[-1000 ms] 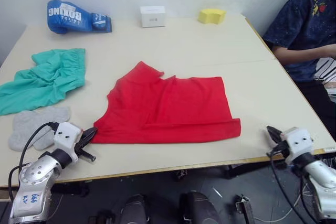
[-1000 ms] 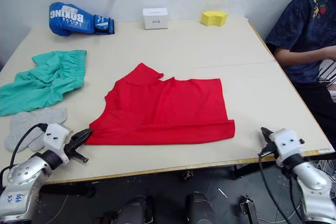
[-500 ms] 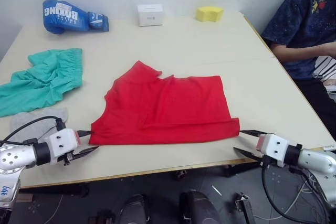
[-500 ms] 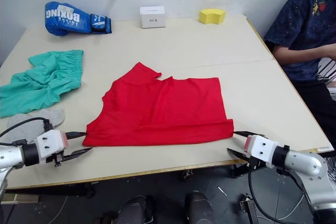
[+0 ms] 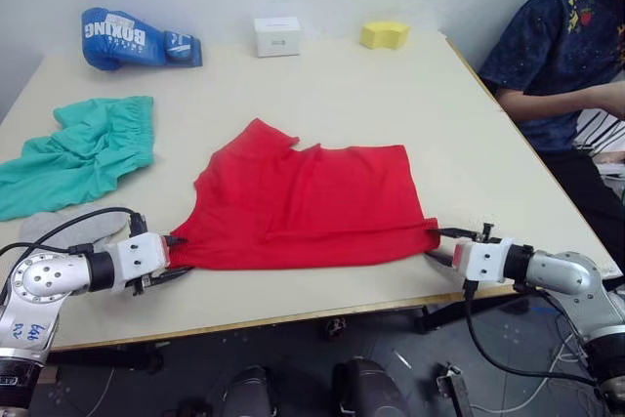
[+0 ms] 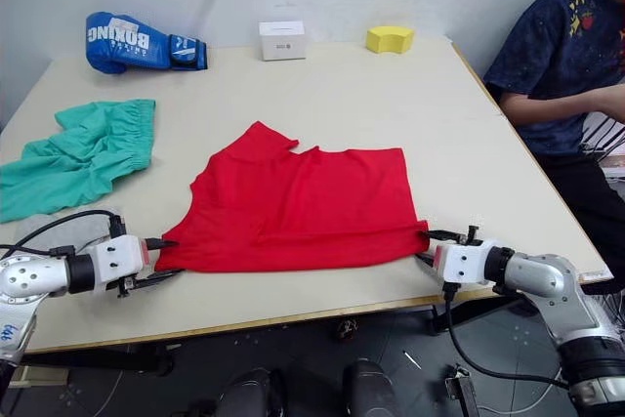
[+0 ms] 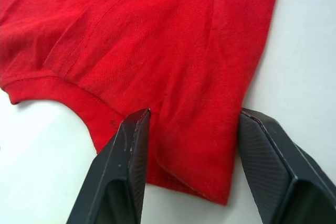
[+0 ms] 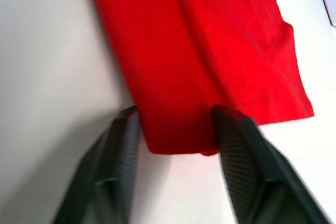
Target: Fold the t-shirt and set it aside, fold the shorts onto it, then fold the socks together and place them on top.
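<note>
1 t-shirt; L end effector & R end effector spread, straddling corners.

Both grippers have closed in on the t-shirt; their open jaws now straddle its near corners.

— Where? Red t-shirt folded flat mid-table, sleeve sticking up.
— And the rest? Green shorts crumpled far left, grey socks just below, partly hidden.
</note>
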You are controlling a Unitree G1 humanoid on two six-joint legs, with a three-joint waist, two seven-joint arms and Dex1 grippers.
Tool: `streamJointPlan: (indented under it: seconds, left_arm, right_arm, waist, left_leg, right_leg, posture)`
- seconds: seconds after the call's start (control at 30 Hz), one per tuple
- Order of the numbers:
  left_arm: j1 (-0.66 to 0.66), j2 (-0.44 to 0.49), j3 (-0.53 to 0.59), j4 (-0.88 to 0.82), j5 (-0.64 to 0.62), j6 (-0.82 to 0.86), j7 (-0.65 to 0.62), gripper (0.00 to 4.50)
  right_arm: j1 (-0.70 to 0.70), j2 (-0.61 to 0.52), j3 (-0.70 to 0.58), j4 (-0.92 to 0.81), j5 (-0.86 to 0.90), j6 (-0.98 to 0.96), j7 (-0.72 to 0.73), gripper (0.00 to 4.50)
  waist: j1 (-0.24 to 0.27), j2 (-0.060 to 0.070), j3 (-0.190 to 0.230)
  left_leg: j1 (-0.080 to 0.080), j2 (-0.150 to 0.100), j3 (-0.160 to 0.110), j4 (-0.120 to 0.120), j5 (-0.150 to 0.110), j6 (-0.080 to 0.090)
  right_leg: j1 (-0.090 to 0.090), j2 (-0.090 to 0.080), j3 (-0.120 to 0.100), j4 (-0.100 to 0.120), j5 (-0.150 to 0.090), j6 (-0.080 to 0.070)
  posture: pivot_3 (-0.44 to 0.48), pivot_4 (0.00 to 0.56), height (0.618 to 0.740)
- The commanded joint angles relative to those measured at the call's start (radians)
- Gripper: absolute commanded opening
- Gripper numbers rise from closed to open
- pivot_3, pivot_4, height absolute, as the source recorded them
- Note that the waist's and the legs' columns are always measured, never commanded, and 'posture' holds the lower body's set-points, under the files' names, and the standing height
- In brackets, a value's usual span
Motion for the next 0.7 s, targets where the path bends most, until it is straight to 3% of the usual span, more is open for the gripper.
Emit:
streamJointPlan:
  seconds: [0.03,0.1,0.17,0.2,0.53,0.7]
  left_arm:
    - [0.009,0.002,-0.035,0.04,0.048,0.015,0.015,1.39]
    - [0.034,0.004,-0.026,0.016,0.028,0.027,0.011,0.75]
    - [0.069,0.007,-0.013,-0.014,0.01,0.038,0.005,0.1]
    - [0.101,0.01,0.0,-0.039,-0.003,0.044,-0.001,0.03]
    - [0.534,-0.064,0.247,-0.367,-0.184,0.181,-0.005,0.03]
    - [0.67,-0.11,0.328,-0.463,-0.2,0.194,0.009,0.03]
  right_arm:
    - [-0.011,0.009,0.031,0.056,-0.035,-0.01,-0.005,0.72]
    - [-0.015,0.005,0.034,0.052,-0.012,-0.021,0.007,0.04]
    - [-0.01,-0.002,0.034,0.044,0.015,-0.026,0.023,0.0]
    - [0.002,-0.009,0.031,0.035,0.034,-0.028,0.037,0.0]
    - [0.21,-0.117,-0.038,-0.123,0.188,-0.002,0.124,0.0]
    - [0.281,-0.142,-0.067,-0.186,0.227,0.027,0.142,0.0]
  waist:
    - [0.0,0.002,-0.001]
    - [0.0,0.002,-0.002]
    - [0.0,0.004,-0.002]
    - [0.0,0.004,-0.002]
    - [-0.001,0.004,-0.002]
    - [0.002,0.001,-0.001]
  left_leg:
    - [0.0,0.0,0.0,0.0,0.0,0.0]
    - [0.0,0.0,0.0,0.0,0.0,0.0]
    - [0.0,0.0,0.0,0.0,0.0,0.0]
    - [0.0,0.0,0.0,0.0,0.0,0.0]
    - [-0.001,0.001,0.0,-0.004,-0.005,-0.006]
    - [-0.001,0.001,0.0,-0.003,-0.009,-0.004]
  right_leg:
    - [0.0,0.0,0.0,0.0,0.0,0.0]
    - [-0.001,0.0,0.0,0.001,0.0,0.0]
    - [-0.001,0.0,0.0,0.002,0.0,0.0]
    - [-0.002,0.0,0.001,0.002,0.0,0.0]
    - [-0.003,0.003,0.001,0.002,-0.009,0.004]
    - [-0.003,0.003,0.002,-0.001,-0.011,0.005]
  posture:
    - [0.0,0.15,0.74]
    - [0.0,0.15,0.74]
    - [0.0,0.15,0.74]
    - [0.0,0.15,0.74]
    - [0.0,0.15,0.74]
    - [0.0,0.15,0.74]
